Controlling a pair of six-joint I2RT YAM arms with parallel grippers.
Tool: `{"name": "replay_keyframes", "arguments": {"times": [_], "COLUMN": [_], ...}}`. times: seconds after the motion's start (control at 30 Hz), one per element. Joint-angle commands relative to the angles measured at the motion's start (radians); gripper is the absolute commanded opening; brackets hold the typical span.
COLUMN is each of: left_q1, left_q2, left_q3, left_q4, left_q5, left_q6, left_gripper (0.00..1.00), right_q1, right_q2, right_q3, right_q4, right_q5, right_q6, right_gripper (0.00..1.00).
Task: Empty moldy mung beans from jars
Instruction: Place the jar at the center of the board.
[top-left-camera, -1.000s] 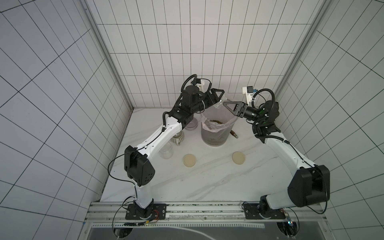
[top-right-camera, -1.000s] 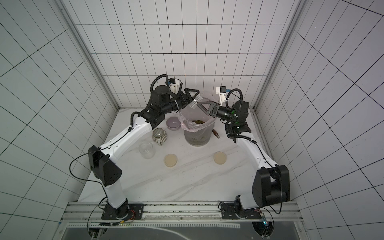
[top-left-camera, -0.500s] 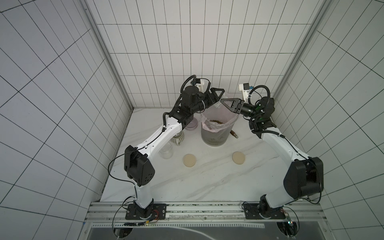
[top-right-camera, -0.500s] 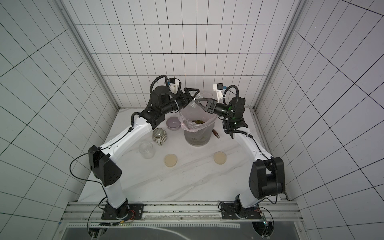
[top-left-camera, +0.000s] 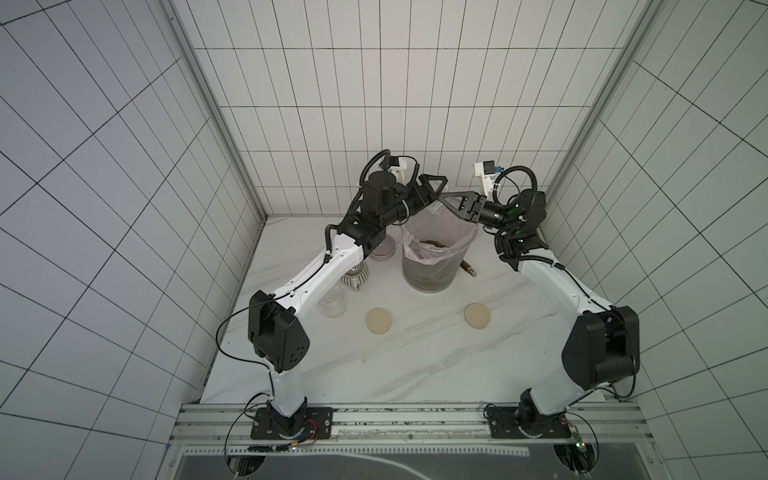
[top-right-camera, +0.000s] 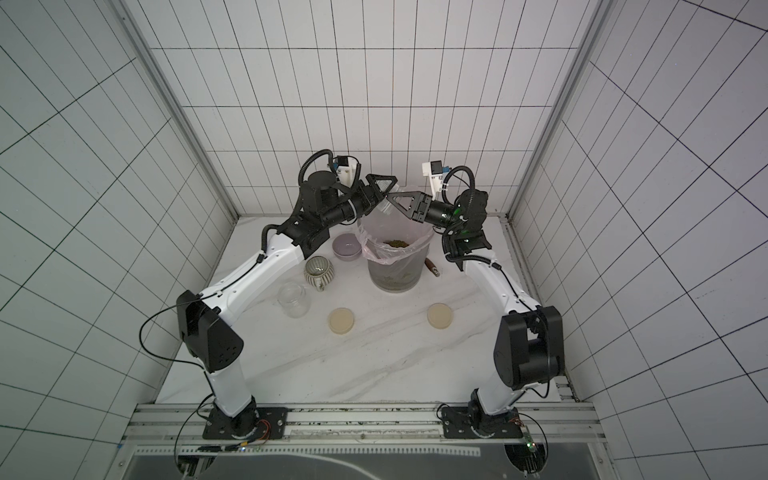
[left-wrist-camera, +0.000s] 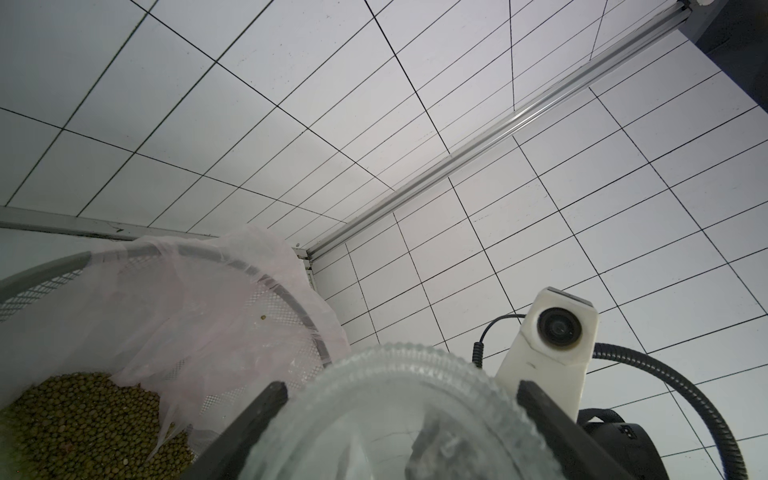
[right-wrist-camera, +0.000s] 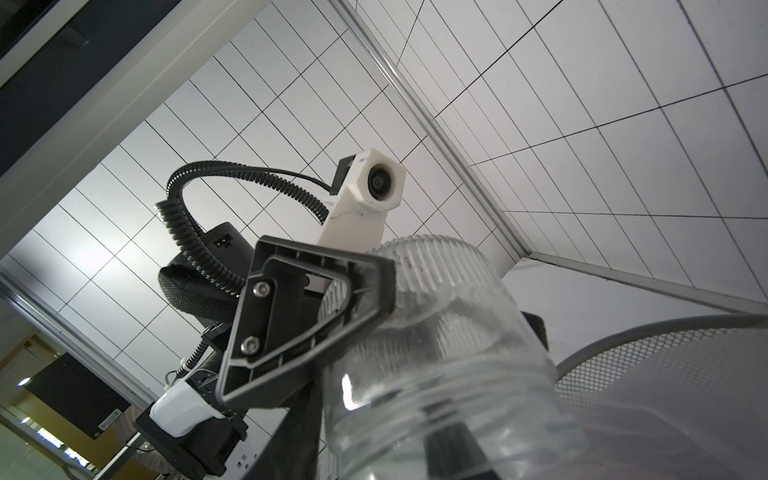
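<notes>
My left gripper holds a clear ribbed glass jar above the bin, one finger on each side of its body. No beans show inside it. My right gripper is at the jar's mouth. One of its fingers lies against the outside of the glass and the other shows through the glass, a gap between them. The mung beans lie in the bin's pink liner. A second, lidless jar stands on the table at the left.
The tall grey mesh bin stands at the back middle. Two beige lids lie in front of it. A ribbed mug and a purple bowl sit left of it, a brown-handled tool to its right.
My right gripper has moved in to the held jar's mouth and its jaws have narrowed. The left arm and the jar have stayed put.
</notes>
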Motion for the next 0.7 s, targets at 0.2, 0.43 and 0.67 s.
{"name": "replay_keyframes", "arguments": {"times": [0.2, 0.43, 0.67], "left_q1": [-0.010, -0.009, -0.003], "left_q2": [-0.030, -0.032, -0.043], "left_q3": [0.003, -0.006, -0.016], "left_q4": [0.051, 0.052, 0.044], "left_q5": [0.025, 0.024, 0.006], "left_q6": [0.000, 0.009, 0.009], "left_gripper": [0.67, 0.69, 0.88], "right_q1": [0.016, 0.015, 0.015], "right_q2": [0.010, 0.005, -0.003], "right_q3": [0.040, 0.036, 0.025], "right_q4": [0.064, 0.073, 0.075], "right_q5": [-0.006, -0.005, -0.005], "right_q6": [0.041, 0.051, 0.051], "right_gripper": [0.04, 0.00, 0.00]}}
